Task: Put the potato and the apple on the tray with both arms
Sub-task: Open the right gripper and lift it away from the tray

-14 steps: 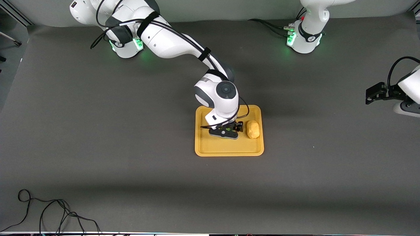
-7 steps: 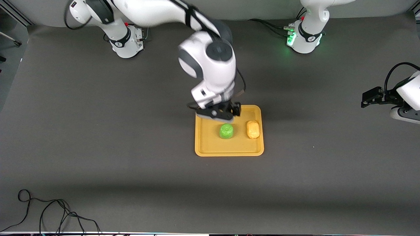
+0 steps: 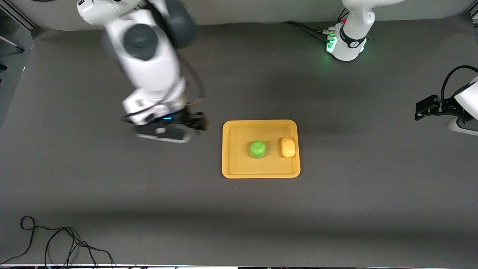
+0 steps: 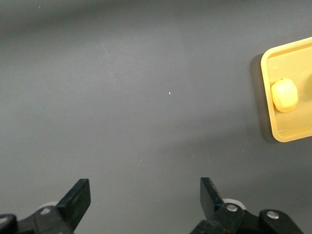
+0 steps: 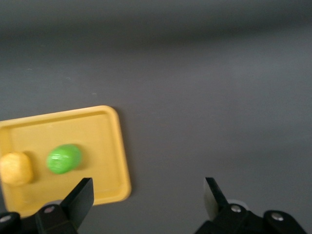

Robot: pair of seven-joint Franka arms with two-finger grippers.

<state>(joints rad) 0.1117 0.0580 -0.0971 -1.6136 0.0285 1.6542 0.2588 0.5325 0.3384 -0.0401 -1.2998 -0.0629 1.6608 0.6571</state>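
Observation:
The orange-yellow tray [image 3: 239, 164] lies mid-table. The green apple [image 3: 257, 149] rests on it near the middle. The yellow-tan potato [image 3: 288, 147] lies beside the apple, toward the left arm's end of the tray. My right gripper [image 3: 164, 133] is open and empty, up over bare table beside the tray toward the right arm's end. Its wrist view shows the gripper [image 5: 146, 192], apple [image 5: 64, 158], potato [image 5: 16, 168] and tray [image 5: 105, 136]. My left gripper [image 3: 463, 126] is open and empty, waiting high over its end of the table. Its wrist view shows the gripper [image 4: 144, 195], potato [image 4: 284, 95] and tray [image 4: 292, 135].
A dark grey mat [image 3: 112, 186] covers the table. A loose black cable [image 3: 56, 239] lies at the front edge toward the right arm's end. The two arm bases [image 3: 347, 41] stand along the edge farthest from the front camera.
My right gripper left the apple on the tray, rose, and swung away toward the right arm's end. The left arm has barely moved.

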